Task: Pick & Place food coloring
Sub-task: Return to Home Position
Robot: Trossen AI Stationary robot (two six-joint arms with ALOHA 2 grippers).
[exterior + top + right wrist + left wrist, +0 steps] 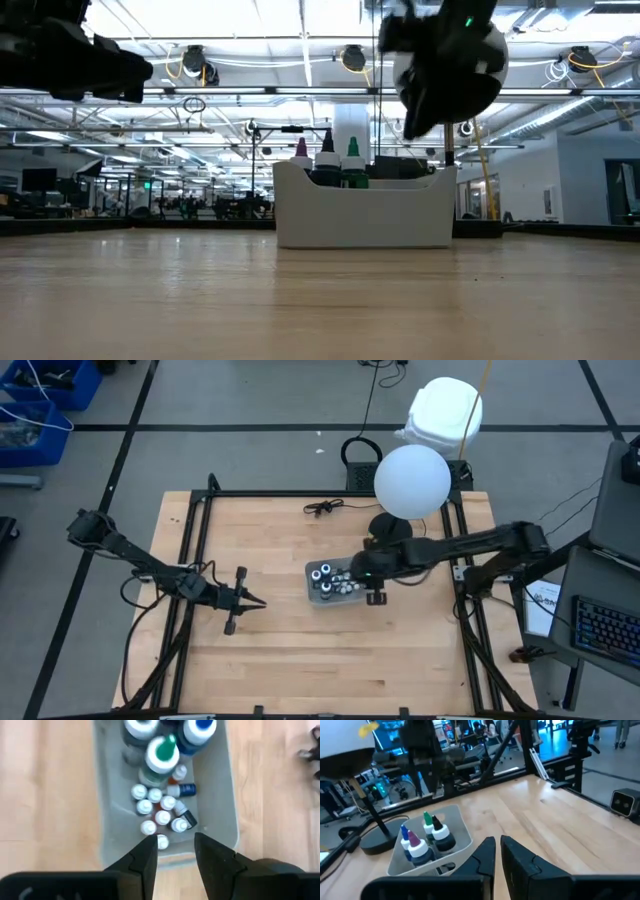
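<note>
where they crowd the tray [227, 795], bottles [161, 817] wear white caps (mostly).

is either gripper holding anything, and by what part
Nothing is held: the right gripper is open, empty, over the gray bin; the left gripper is empty too.

Right gripper [175, 841] aloft, jaws apart.

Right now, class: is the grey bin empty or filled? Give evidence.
Filled, not empty: the grey bin holds tall bottles and a cluster of small white-capped bottles.
</note>
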